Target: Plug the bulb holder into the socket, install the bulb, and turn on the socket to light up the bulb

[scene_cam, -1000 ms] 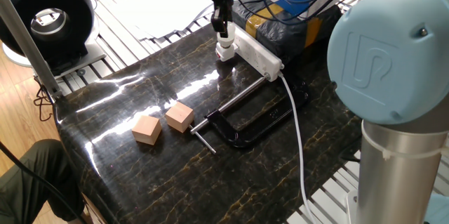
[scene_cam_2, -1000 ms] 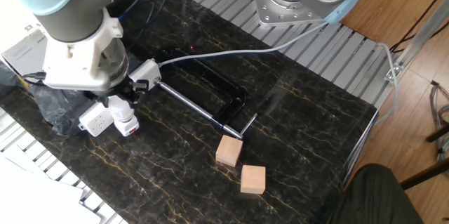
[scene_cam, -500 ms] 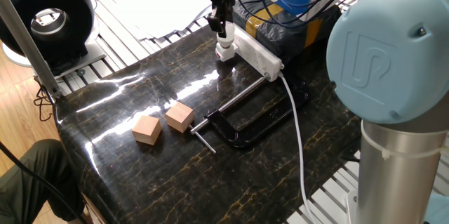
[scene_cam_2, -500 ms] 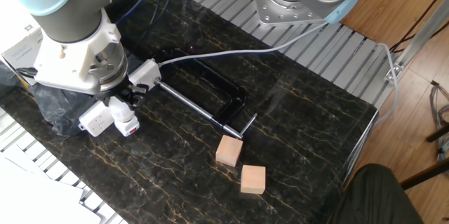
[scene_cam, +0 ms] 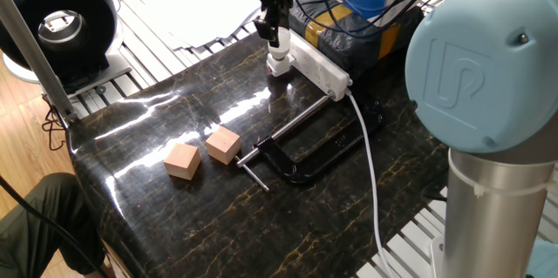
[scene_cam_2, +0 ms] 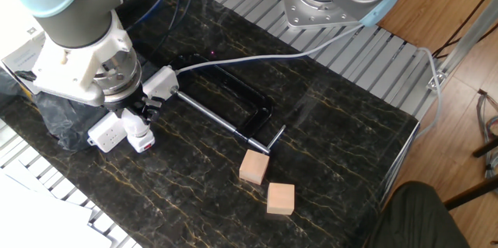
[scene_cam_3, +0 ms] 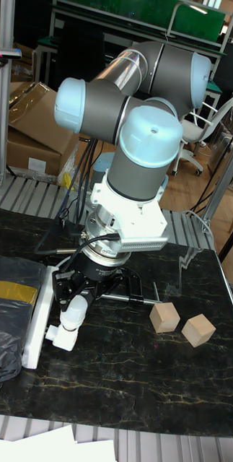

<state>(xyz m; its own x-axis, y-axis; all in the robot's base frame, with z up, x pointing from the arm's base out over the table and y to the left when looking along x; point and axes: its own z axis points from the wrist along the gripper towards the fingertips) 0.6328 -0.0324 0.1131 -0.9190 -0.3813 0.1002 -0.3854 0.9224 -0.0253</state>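
Your gripper [scene_cam_3: 74, 307] is clamped narrow on the bulb [scene_cam_3: 73, 312], upright over the holder [scene_cam_3: 60, 337], which sits at the near end of the socket [scene_cam_3: 35, 323]. You look to be in the install step, bulb base at or in the holder's opening. Next you need rotation without side load. The clamp [scene_cam: 301, 152] lies at five o'clock of the socket, the cubes [scene_cam: 202, 153] close together.
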